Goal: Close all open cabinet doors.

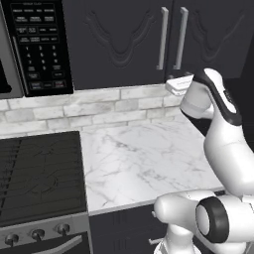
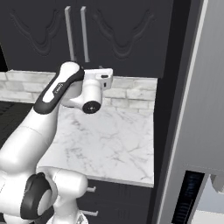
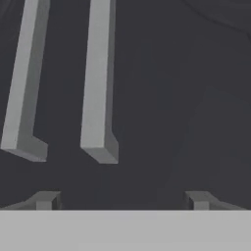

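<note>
1. Cabinet doors [image 1: 119, 42] hang on the wall above the marble table [image 1: 144, 158], to the right of the microwave [image 1: 37, 47]; both black doors in view look flush with each other and with the cabinet front.
2. Their two silver bar handles [image 1: 162, 38] stand side by side at the seam, parallel and upright, which fits a closed pair.
3. In the right base view the same doors [image 2: 122, 30] sit flat above the table, with no edge swung out toward the camera.
4. The pincer [image 3: 122, 201] is released: its two grey tips stand wide apart with nothing between them, just below the lower ends of the handles [image 3: 98, 83].
5. The hand sits close in front of the doors, near the bottom of the right-hand door [image 3: 196, 98], apparently not touching it.
6. Judging from this, the closing of this pair seems done.
7. Whether other doors elsewhere are open cannot be told; the tall grey panel [image 2: 205, 87] right of the table is unclear.
</note>
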You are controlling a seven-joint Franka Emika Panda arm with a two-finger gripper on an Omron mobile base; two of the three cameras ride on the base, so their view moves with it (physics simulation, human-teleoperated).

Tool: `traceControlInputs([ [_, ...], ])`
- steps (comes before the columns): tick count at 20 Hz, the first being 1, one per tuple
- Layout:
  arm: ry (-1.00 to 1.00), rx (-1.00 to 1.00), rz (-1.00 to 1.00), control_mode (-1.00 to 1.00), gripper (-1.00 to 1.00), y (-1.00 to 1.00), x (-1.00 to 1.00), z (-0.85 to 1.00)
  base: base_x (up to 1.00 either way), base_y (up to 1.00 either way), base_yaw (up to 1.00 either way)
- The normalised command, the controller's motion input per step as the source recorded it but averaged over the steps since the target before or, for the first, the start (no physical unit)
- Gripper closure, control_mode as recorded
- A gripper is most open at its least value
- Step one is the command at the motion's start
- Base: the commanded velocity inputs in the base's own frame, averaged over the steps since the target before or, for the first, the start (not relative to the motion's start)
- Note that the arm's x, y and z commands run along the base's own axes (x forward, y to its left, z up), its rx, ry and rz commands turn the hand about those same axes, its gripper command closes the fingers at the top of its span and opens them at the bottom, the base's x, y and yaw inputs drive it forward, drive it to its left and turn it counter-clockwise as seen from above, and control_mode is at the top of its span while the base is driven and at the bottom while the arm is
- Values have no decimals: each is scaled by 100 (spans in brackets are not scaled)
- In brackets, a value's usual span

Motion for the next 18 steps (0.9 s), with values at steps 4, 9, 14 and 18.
traceControlInputs([
  [4,4,0,-5,-100,-100,0,31,0,0,0,0],
  [9,4,0,-4,-100,-100,0,33,0,0,0,0],
  [14,3,0,-2,-100,-100,0,33,0,0,0,0],
  [18,5,0,-1,-100,-100,0,16,0,0,0,0],
])
